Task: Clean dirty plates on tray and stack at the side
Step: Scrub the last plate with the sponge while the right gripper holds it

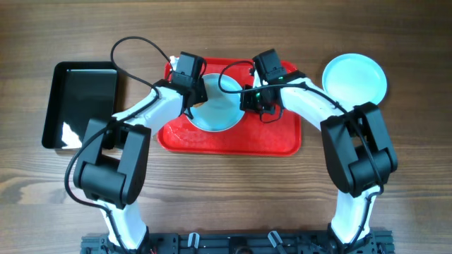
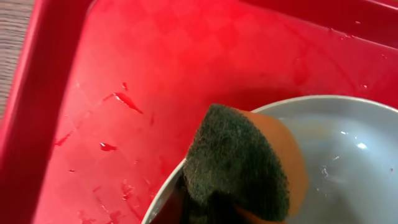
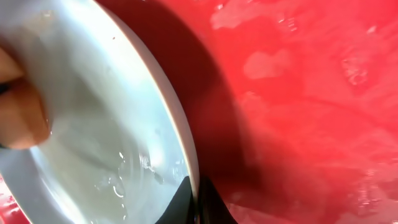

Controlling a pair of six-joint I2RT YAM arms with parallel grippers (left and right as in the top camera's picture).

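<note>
A pale-blue plate (image 1: pixel 217 111) sits tilted on the red tray (image 1: pixel 233 141). My left gripper (image 1: pixel 194 95) is shut on an orange sponge with a dark green scouring side (image 2: pixel 239 165), pressed on the plate's left rim (image 2: pixel 348 155). My right gripper (image 1: pixel 256 99) is shut on the plate's right rim (image 3: pixel 194 205), its fingers on either side of the edge. The plate's wet surface (image 3: pixel 93 124) fills the left of the right wrist view, with the sponge (image 3: pixel 22 118) at its far side. A second pale-blue plate (image 1: pixel 354 77) lies on the table right of the tray. No third plate shows.
A black rectangular tray (image 1: pixel 79 102) lies on the wooden table left of the red tray. Water drops and wet patches lie on the red tray floor (image 2: pixel 118 106), also in the right wrist view (image 3: pixel 298 74).
</note>
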